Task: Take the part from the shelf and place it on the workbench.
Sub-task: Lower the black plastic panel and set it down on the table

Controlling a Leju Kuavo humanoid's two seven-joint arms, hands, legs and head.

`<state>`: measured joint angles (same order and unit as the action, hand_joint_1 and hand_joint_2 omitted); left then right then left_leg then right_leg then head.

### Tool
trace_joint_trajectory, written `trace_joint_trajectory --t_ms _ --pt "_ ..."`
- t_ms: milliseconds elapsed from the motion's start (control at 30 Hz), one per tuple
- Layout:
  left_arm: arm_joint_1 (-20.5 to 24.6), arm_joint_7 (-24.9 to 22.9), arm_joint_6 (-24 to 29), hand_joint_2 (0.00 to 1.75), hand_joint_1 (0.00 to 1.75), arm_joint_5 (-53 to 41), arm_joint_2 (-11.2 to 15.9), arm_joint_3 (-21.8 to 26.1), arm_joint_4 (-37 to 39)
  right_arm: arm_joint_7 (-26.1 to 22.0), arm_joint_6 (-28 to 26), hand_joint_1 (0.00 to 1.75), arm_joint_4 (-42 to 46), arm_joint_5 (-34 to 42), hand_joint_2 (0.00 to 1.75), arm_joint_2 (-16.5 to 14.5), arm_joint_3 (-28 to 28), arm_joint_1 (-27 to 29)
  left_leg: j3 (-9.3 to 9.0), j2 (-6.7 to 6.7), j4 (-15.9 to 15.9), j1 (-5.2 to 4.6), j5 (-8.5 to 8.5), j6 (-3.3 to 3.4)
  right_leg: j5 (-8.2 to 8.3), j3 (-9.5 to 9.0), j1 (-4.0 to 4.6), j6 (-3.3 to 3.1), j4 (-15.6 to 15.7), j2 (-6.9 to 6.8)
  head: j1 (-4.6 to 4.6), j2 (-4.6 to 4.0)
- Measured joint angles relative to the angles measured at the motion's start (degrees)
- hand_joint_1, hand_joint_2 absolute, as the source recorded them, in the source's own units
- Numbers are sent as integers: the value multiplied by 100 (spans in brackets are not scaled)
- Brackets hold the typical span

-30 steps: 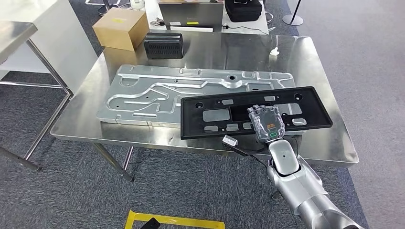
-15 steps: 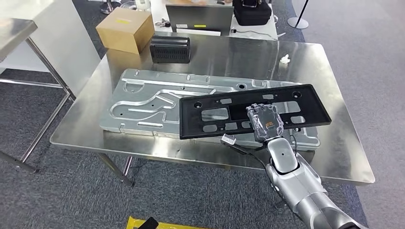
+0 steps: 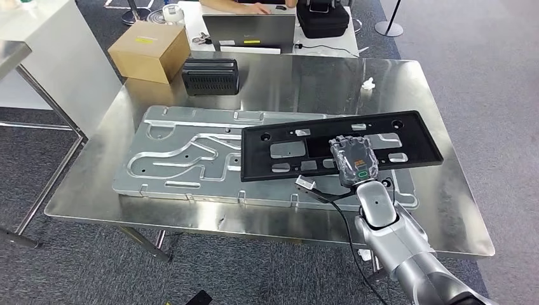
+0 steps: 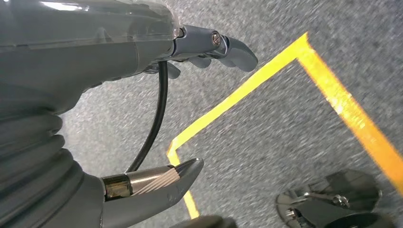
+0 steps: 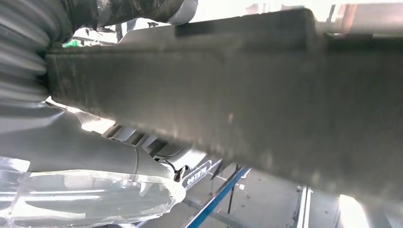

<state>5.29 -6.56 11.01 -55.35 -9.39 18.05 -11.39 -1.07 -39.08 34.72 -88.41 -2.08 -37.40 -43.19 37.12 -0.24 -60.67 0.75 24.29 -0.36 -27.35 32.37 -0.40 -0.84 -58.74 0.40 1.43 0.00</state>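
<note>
My right hand [image 3: 355,159] grips the near edge of a long black plastic part [image 3: 286,152] with several cut-outs. I hold it tilted, just above a large stamped metal panel [image 3: 184,159] that lies on the steel workbench [image 3: 438,210]. In the right wrist view the black part [image 5: 228,95] is a dark, blurred slab right against the hand [image 5: 71,156]. My left hand [image 4: 142,95] hangs down over grey carpet with its fingers apart and nothing in it.
At the workbench's back edge stand a cardboard box [image 3: 150,54], a black ribbed unit [image 3: 210,75] and a small white piece [image 3: 368,83]. Behind it a laptop [image 3: 249,32] and a black bag [image 3: 323,18] sit on a white table. Yellow tape [image 4: 266,80] marks the floor.
The whole picture has shifted, so the camera has moved: the workbench sits nearer and more to the left. My right hand still holds the black part over the metal panel.
</note>
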Motion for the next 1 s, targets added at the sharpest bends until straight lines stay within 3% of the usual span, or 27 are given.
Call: trace_joint_trajectory --t_ms 167,233,300,333,367,400,467,533,600,700,933,1000 --pt "-18 19 -4 175 0 -15 4 31 0 4 0 175 -3 8 175 4 0 -26 -150 0 188 -5 -5 206 -134 -1 3 167 -191 -4 -5 0" --pt "-8 144 -61 175 0 -39 3 31 0 8 0 175 -3 16 175 14 0 -50 -217 1 207 3 17 252 -376 262 -19 221 -700 -12 -1 0" --pt "0 345 -157 175 0 -64 5 31 0 11 -2 175 -8 26 175 28 0 -43 -246 -1 206 -2 61 280 -653 717 -28 251 -1410 -13 -2 0" --pt "-1 404 -178 175 0 -75 7 32 0 10 -3 175 -14 31 175 37 0 -23 -268 -6 205 -4 88 284 -681 889 -31 253 -1612 -13 -2 0" --pt "-6 410 -171 175 0 -85 8 33 0 8 -5 131 -21 33 131 46 0 -3 -298 -13 203 -6 118 283 -591 967 -32 245 -1614 -13 -2 0" --pt "-14 386 -146 175 0 -89 8 34 0 5 -8 87 -27 34 87 55 0 11 -337 -19 202 -7 148 278 -399 944 -31 228 -1428 -13 -2 0" --pt "-31 356 -107 175 0 -85 5 39 0 5 -11 0 -37 34 0 78 0 11 -441 -24 206 -12 220 258 122 695 -17 167 -667 -15 -4 0" --pt "-28 356 -86 175 0 -83 1 48 0 6 -10 0 -42 34 0 100 0 -6 -494 -23 218 -18 276 215 344 501 29 104 -117 -21 -7 0" --pt "-19 360 -51 175 0 -97 1 60 0 6 -9 0 -44 34 0 110 0 -12 -489 -21 202 -33 302 196 342 446 39 94 -7 -15 -11 0" --pt "-18 358 3 175 0 -115 3 69 0 6 -11 0 -48 39 0 123 0 -13 -547 -11 228 -44 308 256 357 404 29 113 6 8 -20 0" --pt "-3 338 7 175 0 -138 10 75 0 -12 2 0 -49 87 0 127 0 -16 -607 -9 330 -41 328 221 320 398 42 55 -4 11 -22 0" --pt "-4 334 7 175 0 -142 12 76 0 -13 4 0 -49 91 0 127 0 -16 -609 -9 334 -37 327 181 320 399 45 50 -10 10 -22 0"
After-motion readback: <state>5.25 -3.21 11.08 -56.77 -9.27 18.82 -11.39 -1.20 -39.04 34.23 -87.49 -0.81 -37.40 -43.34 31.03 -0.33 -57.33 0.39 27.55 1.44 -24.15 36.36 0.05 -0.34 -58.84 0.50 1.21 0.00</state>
